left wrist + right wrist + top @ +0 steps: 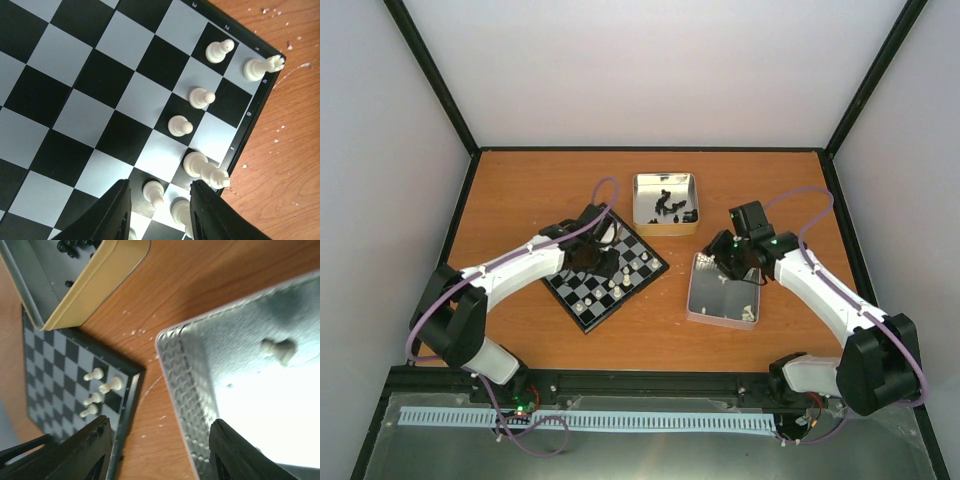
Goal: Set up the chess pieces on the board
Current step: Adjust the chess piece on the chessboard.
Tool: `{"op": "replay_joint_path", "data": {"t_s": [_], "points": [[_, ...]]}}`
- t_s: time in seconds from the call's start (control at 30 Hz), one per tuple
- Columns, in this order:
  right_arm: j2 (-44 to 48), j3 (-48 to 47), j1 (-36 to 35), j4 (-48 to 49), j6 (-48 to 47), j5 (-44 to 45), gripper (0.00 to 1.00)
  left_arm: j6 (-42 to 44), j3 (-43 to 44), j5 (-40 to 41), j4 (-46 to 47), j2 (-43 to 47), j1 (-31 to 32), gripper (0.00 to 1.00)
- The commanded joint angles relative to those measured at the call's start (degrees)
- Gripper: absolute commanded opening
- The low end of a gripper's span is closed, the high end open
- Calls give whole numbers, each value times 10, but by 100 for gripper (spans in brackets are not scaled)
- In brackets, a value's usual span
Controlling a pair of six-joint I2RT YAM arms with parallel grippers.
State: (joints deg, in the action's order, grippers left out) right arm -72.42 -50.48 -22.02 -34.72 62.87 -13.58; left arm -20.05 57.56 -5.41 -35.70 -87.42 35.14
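Observation:
The chessboard lies tilted at centre-left, with a few cream-white chessmen along its right edge. My left gripper hovers open over that edge. In the left wrist view the board fills most of the frame. A white pawn stands between the open fingers, apart from both, with a rook at the corner. My right gripper is open and empty above the left wall of the silver tin. In the right wrist view that tin holds a white piece.
A yellow-sided tin holding several black chessmen stands behind the board; it also shows in the right wrist view. More white pieces lie in the silver tin. Black frame posts and white walls surround the wooden table.

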Motion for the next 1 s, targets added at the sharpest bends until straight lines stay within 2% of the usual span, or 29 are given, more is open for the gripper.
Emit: {"op": "replay_joint_path", "data": {"t_s": [0.0, 0.17, 0.37, 0.6, 0.97], "points": [[-11, -37, 6, -91, -130, 110, 54, -5, 15, -2, 7, 10, -2, 34], [-7, -45, 6, -111, -176, 142, 53, -9, 13, 3, -1, -14, -2, 37], [-13, -46, 6, -118, -185, 165, 53, -4, 3, 1, -7, -33, -2, 36], [-21, -35, 6, -105, -178, 147, 52, -2, -11, 10, 0, -39, -2, 29], [-25, -32, 6, -100, -176, 146, 52, 4, -21, -13, 8, -53, -2, 34]]}}
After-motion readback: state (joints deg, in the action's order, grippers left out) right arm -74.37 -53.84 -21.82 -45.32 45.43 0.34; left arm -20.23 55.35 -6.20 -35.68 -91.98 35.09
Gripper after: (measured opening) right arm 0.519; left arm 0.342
